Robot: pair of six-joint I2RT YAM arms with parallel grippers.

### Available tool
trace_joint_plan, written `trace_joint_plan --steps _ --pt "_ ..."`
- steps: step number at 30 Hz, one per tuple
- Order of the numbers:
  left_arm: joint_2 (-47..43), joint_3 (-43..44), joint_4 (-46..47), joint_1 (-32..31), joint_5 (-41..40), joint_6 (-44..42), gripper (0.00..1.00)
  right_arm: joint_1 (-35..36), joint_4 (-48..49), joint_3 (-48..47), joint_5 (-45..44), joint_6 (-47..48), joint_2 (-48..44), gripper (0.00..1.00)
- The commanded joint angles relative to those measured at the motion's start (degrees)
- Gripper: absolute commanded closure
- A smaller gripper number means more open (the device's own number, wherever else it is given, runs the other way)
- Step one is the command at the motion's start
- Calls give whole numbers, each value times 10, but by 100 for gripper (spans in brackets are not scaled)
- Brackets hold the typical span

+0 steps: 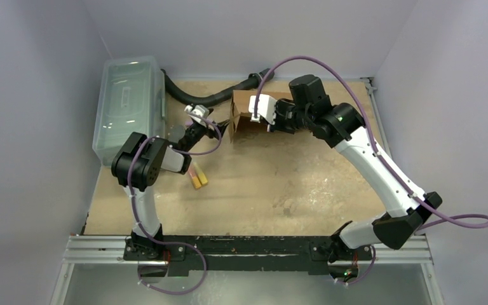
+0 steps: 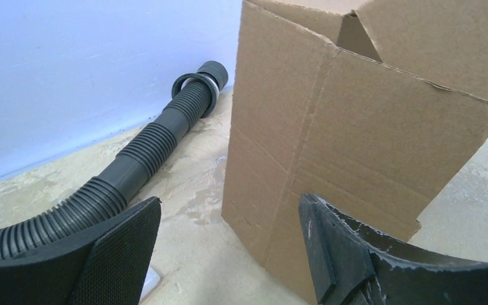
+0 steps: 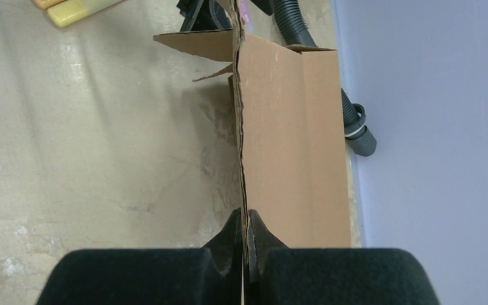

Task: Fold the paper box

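The paper box point(image 1: 244, 119) stood part-folded near the far edge of the worktop point(image 1: 279, 190), approx. midway along it, w/ its panels upright and one flap sticking out toward the left arm. R gripper point(image 3: 246, 222) was pressed together on a thin cardboard edge of the box. Its wrist view showed both pads clamped on the sheet, the box wall running straight away from them. L gripper point(image 2: 229, 213) was spread wide w/ nothing between its pads. It sat low, just beside the box's left side, and one pad overlapped the creased panel's bottom corner in the wrist view; touching or not, couldn't tell. A black corrugated hose point(image 1: 206, 98) ran along the far edge behind the box toward the far-left corner, where a clear lidded bin point(image 1: 127, 101) stood. Two yellow items point(image 1: 197, 180) lay nearer the left arm, well apart from the box.
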State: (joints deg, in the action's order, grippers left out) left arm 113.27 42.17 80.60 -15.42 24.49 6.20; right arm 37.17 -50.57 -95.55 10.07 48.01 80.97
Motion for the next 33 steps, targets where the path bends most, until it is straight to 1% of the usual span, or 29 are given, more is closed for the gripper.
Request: trace_joint_plan --steps 1,5,20,22,26,27,33 --pt "0 -11 65 22 27 -4 21 -5 -21 -25 44 6 -12 100" --pt "5 -13 79 36 44 4 21 -10 -29 -36 55 6 -10 100" --pt "21 -9 101 39 92 9 20 -22 -58 -90 80 -15 28 100" --pt "25 -9 119 48 104 23 20 -23 -64 -94 82 -13 30 100" --pt "49 -4 204 84 128 106 19 -30 -74 -101 89 -10 32 100" --pt "52 -1 212 90 135 119 19 -32 -76 -105 91 -10 33 100" --pt "52 11 203 94 152 127 18 -40 -92 -122 111 -9 44 100"
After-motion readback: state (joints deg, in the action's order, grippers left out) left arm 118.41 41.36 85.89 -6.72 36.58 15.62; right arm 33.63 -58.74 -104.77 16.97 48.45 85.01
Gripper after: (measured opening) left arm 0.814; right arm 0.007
